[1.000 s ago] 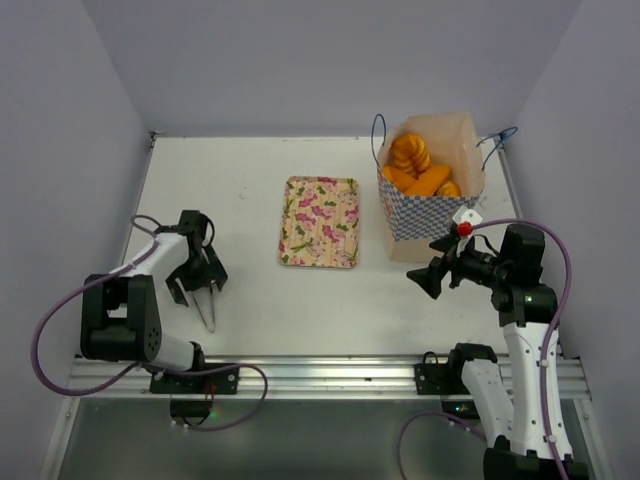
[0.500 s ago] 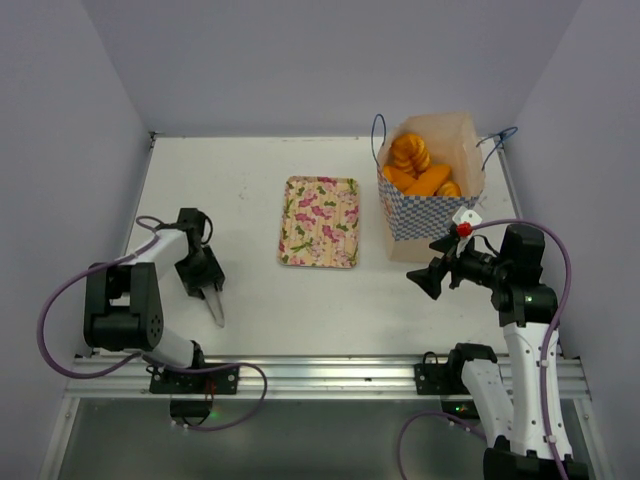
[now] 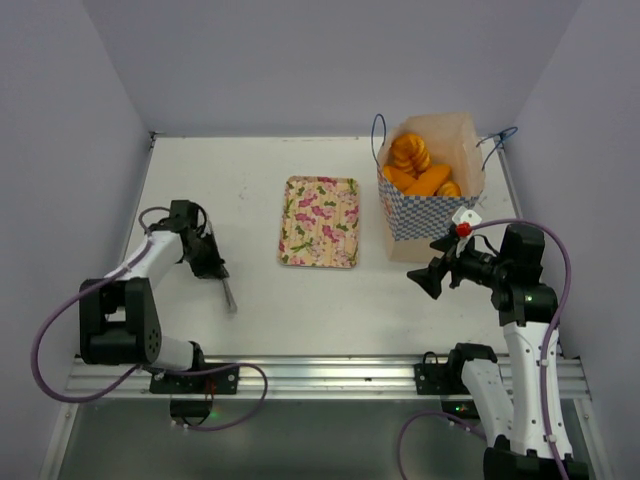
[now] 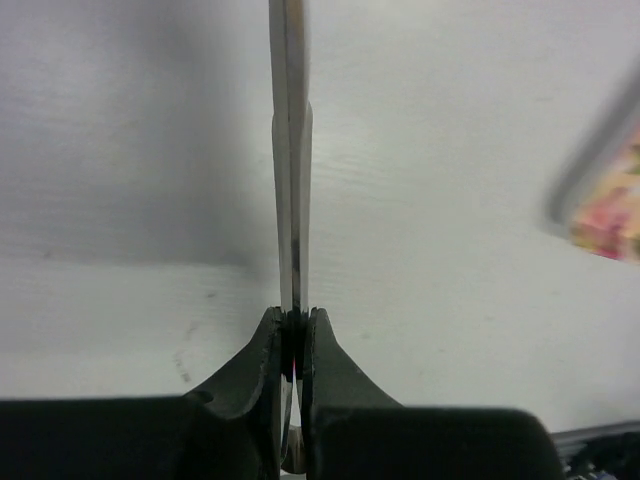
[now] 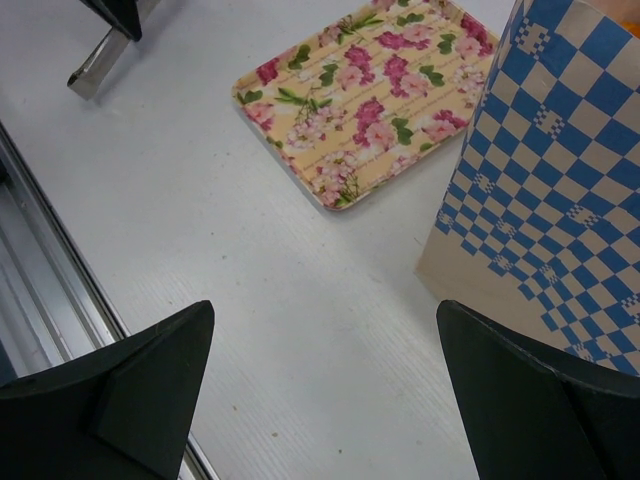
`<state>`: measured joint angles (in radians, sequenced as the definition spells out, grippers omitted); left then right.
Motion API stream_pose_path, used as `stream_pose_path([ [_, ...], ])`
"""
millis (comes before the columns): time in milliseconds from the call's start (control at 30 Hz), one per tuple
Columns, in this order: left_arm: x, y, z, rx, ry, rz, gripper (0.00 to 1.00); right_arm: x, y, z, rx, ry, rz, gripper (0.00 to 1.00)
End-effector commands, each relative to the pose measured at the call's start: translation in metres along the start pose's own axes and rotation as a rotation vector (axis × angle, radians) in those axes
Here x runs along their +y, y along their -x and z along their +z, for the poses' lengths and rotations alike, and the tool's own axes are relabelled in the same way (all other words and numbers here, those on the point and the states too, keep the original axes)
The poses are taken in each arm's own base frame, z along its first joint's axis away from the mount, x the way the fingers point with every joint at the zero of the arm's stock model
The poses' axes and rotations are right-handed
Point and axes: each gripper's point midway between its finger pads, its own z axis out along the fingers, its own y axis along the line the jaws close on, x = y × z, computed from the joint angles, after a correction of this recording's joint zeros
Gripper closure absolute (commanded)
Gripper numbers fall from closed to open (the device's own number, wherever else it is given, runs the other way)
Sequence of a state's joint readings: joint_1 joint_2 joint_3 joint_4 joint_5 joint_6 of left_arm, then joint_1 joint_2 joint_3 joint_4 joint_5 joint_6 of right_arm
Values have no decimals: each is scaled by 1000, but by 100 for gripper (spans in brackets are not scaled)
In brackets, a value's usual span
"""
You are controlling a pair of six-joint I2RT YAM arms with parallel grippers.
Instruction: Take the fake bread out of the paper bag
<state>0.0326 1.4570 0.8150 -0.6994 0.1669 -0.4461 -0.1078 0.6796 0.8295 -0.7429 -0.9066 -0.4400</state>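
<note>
over white table (image 3: 300,310), left pincer (image 3: 223,274) closed on metal tongs, right pincer (image 5: 325,310) gaping

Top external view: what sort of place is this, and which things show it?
Probably a robot lab test cell: walls box in a white table, a left arm and right arm stand on a metal rail, and the props are fake bread in a paper bag beside a flowered tray.

Two arms, the left arm (image 3: 150,262) and the right arm (image 3: 525,300), each carry one two-fingered tool: the left tool (image 3: 226,276) and the right tool (image 3: 420,282). One white tabletop (image 3: 250,170) bears one flowered tray (image 3: 320,221) and one paper bag (image 3: 420,215) with two blue cord handles (image 3: 377,135). In the bag's mouth lies the fake bread (image 3: 420,170): at least three orange pieces show, and the full number cannot be told.
</note>
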Motion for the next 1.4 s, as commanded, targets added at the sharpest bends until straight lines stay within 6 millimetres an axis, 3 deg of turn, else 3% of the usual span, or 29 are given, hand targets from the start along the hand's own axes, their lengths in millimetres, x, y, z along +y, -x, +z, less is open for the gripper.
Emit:
stream_pose_path([
  [0, -82, 46, -62, -234, -410, 191, 100, -6, 9, -2, -8, -22, -53, 1],
  [33, -100, 50, -76, -269, -511, 236, 100, -8, 9, -2, -5, -26, -58, 1],
  [167, -143, 49, -109, -326, -691, 361, 99, -11, 6, 0, 7, -23, -47, 1],
  [300, -182, 37, -128, -353, -811, 495, 79, -14, 3, 3, 19, -15, -28, 1],
  [433, -211, 34, -152, -411, -938, 593, 68, -18, 2, 5, 33, -23, -15, 1],
  [567, -221, 35, -169, -446, -1004, 634, 65, -25, 11, 1, 39, -58, -38, 1],
  [733, -221, 35, -168, -450, -1012, 659, 64, -27, 28, -6, 62, -56, -70, 1],
  [767, -220, 34, -167, -449, -1009, 662, 64, -29, 43, -11, 46, -68, -97, 1],
  [833, -219, 33, -167, -467, -1006, 677, 64, -30, 51, -13, 54, -60, -87, 1],
  [867, -218, 30, -167, -466, -1012, 673, 63, -28, 68, -17, 29, -56, -107, 1],
  [1133, -220, 22, -181, -521, -1080, 718, 62, -36, 116, -20, -8, -51, -21, 1],
  [1367, -212, 18, -174, -526, -1096, 714, 59, -46, 129, -20, -11, -76, 11, 1],
])
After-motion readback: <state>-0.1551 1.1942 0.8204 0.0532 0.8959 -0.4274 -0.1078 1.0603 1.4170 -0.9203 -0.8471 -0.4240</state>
